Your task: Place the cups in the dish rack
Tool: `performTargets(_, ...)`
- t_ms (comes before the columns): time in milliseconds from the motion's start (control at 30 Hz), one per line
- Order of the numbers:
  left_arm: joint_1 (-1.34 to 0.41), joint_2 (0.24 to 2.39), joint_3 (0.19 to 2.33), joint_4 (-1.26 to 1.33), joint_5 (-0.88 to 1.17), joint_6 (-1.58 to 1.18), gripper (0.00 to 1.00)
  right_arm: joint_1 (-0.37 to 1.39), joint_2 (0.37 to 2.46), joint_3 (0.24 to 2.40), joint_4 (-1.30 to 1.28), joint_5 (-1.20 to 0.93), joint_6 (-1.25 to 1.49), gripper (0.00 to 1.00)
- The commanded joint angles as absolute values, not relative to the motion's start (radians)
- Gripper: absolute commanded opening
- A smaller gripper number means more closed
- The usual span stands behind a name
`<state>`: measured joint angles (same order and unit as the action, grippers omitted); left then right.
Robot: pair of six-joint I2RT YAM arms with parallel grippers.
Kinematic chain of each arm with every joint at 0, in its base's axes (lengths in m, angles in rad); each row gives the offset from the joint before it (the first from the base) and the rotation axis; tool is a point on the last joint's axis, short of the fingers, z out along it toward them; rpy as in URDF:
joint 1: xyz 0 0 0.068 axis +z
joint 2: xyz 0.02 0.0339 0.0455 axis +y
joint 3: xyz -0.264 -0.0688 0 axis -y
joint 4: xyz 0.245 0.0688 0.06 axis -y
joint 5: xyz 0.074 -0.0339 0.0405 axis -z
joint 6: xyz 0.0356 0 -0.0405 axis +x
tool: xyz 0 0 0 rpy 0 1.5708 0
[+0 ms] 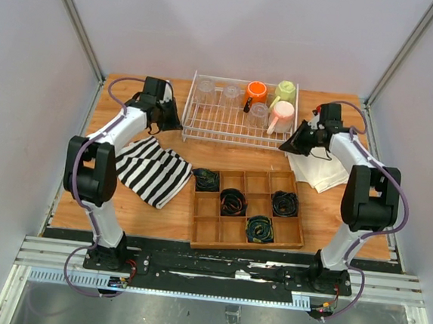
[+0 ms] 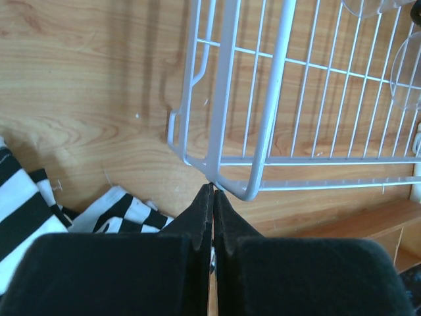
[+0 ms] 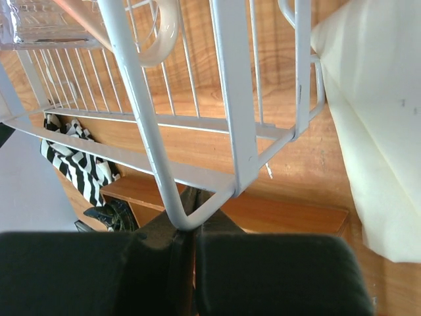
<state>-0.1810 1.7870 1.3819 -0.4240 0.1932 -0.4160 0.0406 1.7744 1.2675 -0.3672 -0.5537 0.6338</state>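
The white wire dish rack (image 1: 204, 124) stands at the back of the table. It holds an orange mug (image 1: 256, 92), a yellow-green mug (image 1: 286, 91), a white-pink mug (image 1: 281, 115) and clear tumblers (image 1: 205, 90) (image 1: 231, 93) (image 1: 258, 114). My left gripper (image 1: 176, 120) is shut and empty, its tip (image 2: 214, 187) touching the rack's front-left corner (image 2: 245, 191). My right gripper (image 1: 288, 145) is shut at the rack's front-right corner. There the bent corner wire (image 3: 179, 220) lies across its closed fingertips (image 3: 196, 201).
A black-and-white striped cloth (image 1: 153, 170) lies front left. A wooden compartment tray (image 1: 246, 210) with black cables sits in the front middle. A white cloth (image 1: 316, 172) lies under the right arm.
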Motion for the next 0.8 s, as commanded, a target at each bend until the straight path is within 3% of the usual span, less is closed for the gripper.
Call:
performTargets(0,-0.176,1.821,1.464,-0.391,0.228,-0.43,0.01,0.046,1.801,1.335,-0.349,-0.53,0.595,0.01)
performTargets(367,-0.175,1.631,1.38,-0.457,0.17,-0.382,0.04,0.047,1.622,1.297,-0.434,-0.58,0.531,0.01)
performTargets(600,-0.181,1.447,1.247,-0.598,0.262,-0.359,0.16,0.071,1.475,1.294,-0.719,-0.5,0.405,0.01)
performTargets(700,-0.219,1.363,1.154,-0.646,0.28,-0.359,0.24,0.135,1.43,1.279,-0.855,-0.425,0.361,0.03)
performTargets(767,-0.246,1.314,1.095,-0.65,0.313,-0.378,0.25,0.196,1.402,1.243,-0.892,-0.399,0.369,0.03)
